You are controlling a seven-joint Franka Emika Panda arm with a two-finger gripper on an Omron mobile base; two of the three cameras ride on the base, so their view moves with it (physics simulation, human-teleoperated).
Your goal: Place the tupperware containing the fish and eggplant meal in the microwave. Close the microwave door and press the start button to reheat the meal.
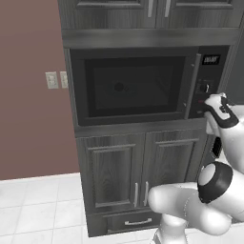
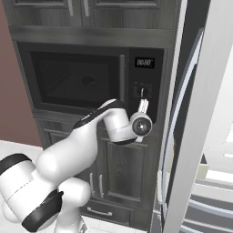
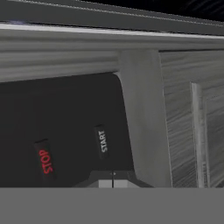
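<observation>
The gripper (image 3: 113, 180) is closed with nothing between its tips, its two fingers pressed together and pointed at the lower part of the microwave's control panel (image 1: 208, 81), just below the START button (image 3: 102, 141); whether the tips touch the panel cannot be told. A red STOP button (image 3: 45, 161) sits beside START on the same black face. From the left base view the hand meets the panel's lower right corner, under the round dial (image 1: 204, 87) and the digital display (image 1: 211, 59), whose digits are too blurred to read. The microwave (image 1: 143, 83) is set into dark grey wood cabinetry (image 1: 119, 171), and the microwave door (image 1: 128, 86) is shut, its vertical bar handle (image 1: 192, 86) at the door's right edge. Through the dark glass only a dim round shape shows, so the tupperware and meal cannot be made out. A white fridge (image 2: 205, 113) stands at the right, a reddish-brown wall (image 1: 28, 95) with a pale switch plate (image 1: 51, 79) at the left, and white floor tiles (image 1: 33, 209) below.
</observation>
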